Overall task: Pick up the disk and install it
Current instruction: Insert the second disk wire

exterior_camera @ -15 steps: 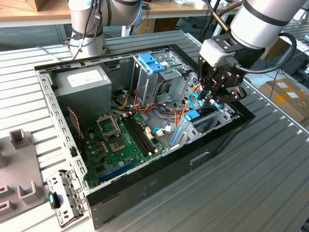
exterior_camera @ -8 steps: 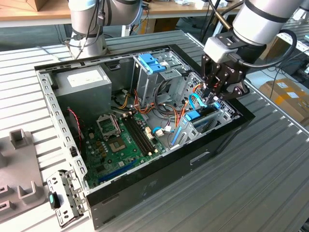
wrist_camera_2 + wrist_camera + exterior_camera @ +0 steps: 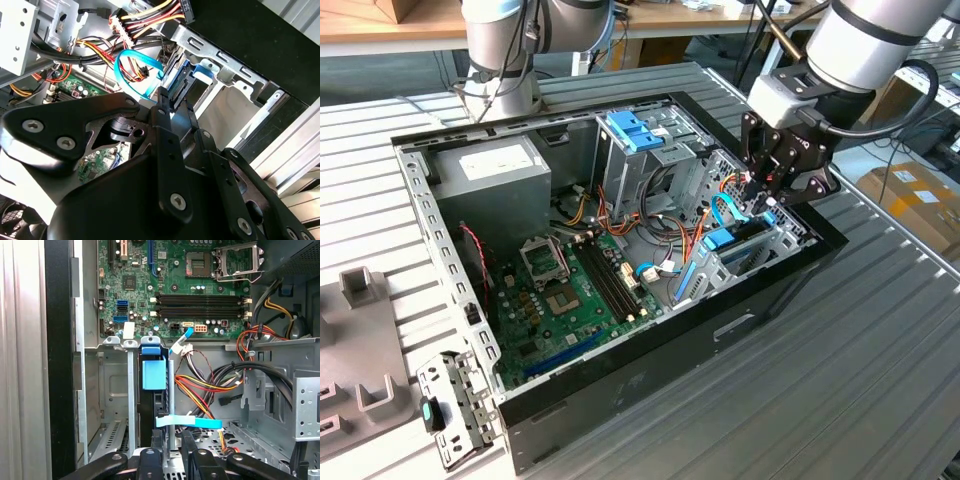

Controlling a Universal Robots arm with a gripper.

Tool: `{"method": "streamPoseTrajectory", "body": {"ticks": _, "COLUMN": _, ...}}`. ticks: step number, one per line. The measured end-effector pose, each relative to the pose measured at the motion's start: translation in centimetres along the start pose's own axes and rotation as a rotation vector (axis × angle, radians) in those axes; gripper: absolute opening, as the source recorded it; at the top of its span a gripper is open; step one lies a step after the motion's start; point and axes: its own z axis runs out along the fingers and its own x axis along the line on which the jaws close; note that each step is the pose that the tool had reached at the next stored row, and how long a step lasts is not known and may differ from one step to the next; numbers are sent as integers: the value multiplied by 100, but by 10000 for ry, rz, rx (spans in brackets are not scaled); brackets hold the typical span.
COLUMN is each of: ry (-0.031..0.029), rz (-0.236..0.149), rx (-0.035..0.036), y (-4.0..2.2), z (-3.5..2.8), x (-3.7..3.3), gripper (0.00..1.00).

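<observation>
The tool [image 3: 169, 436] pinches the disk [image 3: 152, 382], upright in the case's [image 3: 650, 375] corner bay [image 3: 112, 385]; the blue cable [image 3: 190, 422] alongside could snag and jam it.

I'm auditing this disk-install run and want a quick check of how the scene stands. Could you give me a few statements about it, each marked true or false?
1. The computer case is open, with its motherboard exposed. True.
2. The disk lies flat outside the case. False: it stands on edge in the drive cage inside the case.
3. The gripper is at the drive cage, towards the exterior view's right of the case. True.
4. A cooler covers the processor socket. False: the socket is bare.
5. A blue cable runs close by the disk. True.
</observation>
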Motion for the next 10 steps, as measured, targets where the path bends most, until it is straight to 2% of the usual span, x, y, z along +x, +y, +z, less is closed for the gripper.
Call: {"method": "streamPoseTrajectory", "body": {"ticks": 10, "ry": 0, "rz": 0, "rx": 0, "y": -9, "z": 1, "x": -9, "gripper": 29}}
